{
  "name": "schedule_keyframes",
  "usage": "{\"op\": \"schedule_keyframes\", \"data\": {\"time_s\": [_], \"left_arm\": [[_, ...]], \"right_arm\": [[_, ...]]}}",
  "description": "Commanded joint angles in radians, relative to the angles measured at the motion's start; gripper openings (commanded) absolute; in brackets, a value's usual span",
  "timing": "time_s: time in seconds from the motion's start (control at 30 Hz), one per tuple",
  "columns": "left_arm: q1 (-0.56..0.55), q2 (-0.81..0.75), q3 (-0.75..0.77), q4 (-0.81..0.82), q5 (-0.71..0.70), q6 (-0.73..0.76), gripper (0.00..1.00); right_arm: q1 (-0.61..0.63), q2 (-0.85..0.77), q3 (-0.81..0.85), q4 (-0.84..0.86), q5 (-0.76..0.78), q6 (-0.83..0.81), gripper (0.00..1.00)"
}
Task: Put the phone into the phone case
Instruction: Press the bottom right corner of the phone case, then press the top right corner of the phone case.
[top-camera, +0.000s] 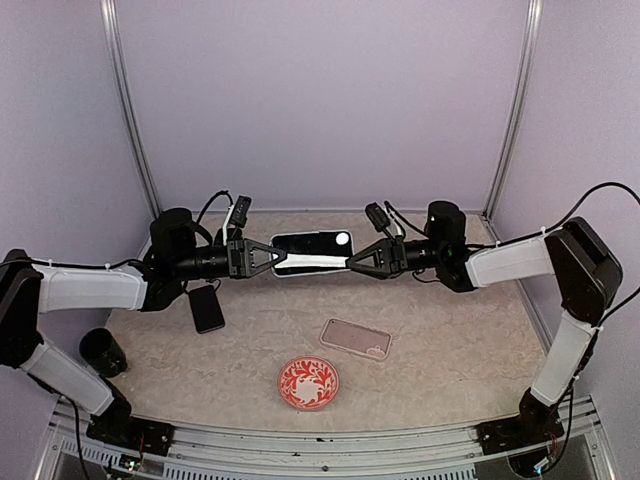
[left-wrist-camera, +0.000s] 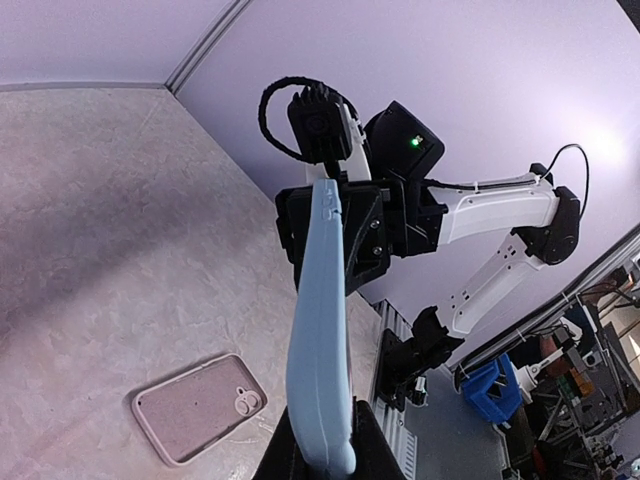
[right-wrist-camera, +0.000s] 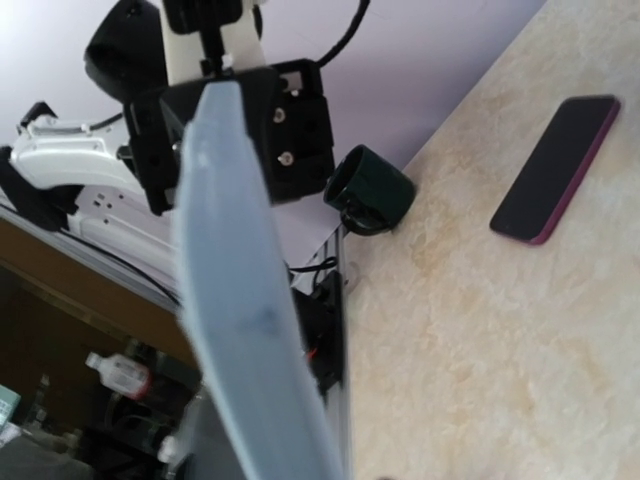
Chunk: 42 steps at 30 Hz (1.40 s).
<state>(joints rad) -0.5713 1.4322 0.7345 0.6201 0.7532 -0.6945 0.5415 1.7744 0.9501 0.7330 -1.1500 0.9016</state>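
Up above the middle of the tabletop, the two arms are meeting nose to nose, and a light blue phone is hanging in the air between them. The left end effector is pressing its fingers together on one end of the phone and pinching it; the right end effector is sitting at the other end, with the phone's thin edge running out from it in its own camera, but I cannot tell if it is squeezing the phone or only touching it. The phone is not touching anything on the tabletop. The phone case, pale and see-through with a hole for the camera, is lying flat nearer the arms' bases, well apart from the phone, and it is looking empty. A dark phone with a pink edge is lying off to the left; a red plate and a dark cup are sitting near the front. So the job is looking only partly done, I think; the phone is up off the tabletop, but it is not in the case yet. What is left is bringing the phone down over the case, lining up the corners, and pushing it in until it is sitting snug.
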Motion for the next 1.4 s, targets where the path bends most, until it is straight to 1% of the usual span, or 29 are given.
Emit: {"op": "schedule_keyframes", "data": {"time_s": [0.0,0.1,0.13,0.17,0.2,0.27,0.37,0.47,0.5,0.67,0.9,1.2,1.27,1.37], "left_arm": [[-0.012,-0.035,0.005,0.063,-0.012,0.027,0.0],[-0.025,-0.037,0.018,0.019,-0.04,0.06,0.0],[-0.031,-0.039,0.025,-0.002,-0.052,0.074,0.0],[-0.045,-0.043,0.038,-0.05,-0.082,0.11,0.0],[-0.049,-0.045,0.042,-0.061,-0.09,0.12,0.0],[-0.051,-0.047,0.042,-0.068,-0.098,0.127,0.0],[-0.051,-0.049,0.039,-0.066,-0.113,0.121,0.0],[-0.049,-0.049,0.028,-0.049,-0.126,0.104,0.0],[-0.048,-0.049,0.023,-0.042,-0.133,0.098,0.0],[-0.034,-0.057,-0.003,-0.007,-0.181,0.055,0.0],[-0.015,-0.063,-0.037,0.041,-0.274,-0.025,0.0],[-0.015,-0.046,-0.032,0.032,-0.386,-0.098,0.0],[-0.015,-0.042,-0.028,0.043,-0.375,-0.104,0.0],[-0.02,-0.025,-0.025,0.084,-0.308,-0.105,0.0]], "right_arm": [[0.012,0.021,0.029,0.012,0.001,0.004,0.15],[0.015,0.02,0.041,-0.046,0.023,-0.032,0.01],[0.017,0.016,0.048,-0.077,0.035,-0.049,0.0],[0.017,0.001,0.063,-0.156,0.087,-0.111,0.0],[0.017,-0.008,0.071,-0.206,0.106,-0.136,0.0],[0.017,-0.016,0.086,-0.263,0.134,-0.176,0.0],[0.017,-0.02,0.097,-0.286,0.136,-0.193,0.0],[0.014,-0.026,0.098,-0.289,0.135,-0.196,0.26],[0.013,-0.028,0.097,-0.291,0.137,-0.197,0.32],[0.002,-0.046,0.087,-0.297,0.14,-0.206,0.51],[-0.016,-0.077,0.067,-0.307,0.16,-0.222,0.62],[-0.02,-0.086,0.046,-0.322,0.188,-0.238,0.67],[-0.02,-0.087,0.045,-0.323,0.187,-0.247,0.68],[-0.02,-0.086,0.052,-0.334,0.188,-0.266,0.71]]}}
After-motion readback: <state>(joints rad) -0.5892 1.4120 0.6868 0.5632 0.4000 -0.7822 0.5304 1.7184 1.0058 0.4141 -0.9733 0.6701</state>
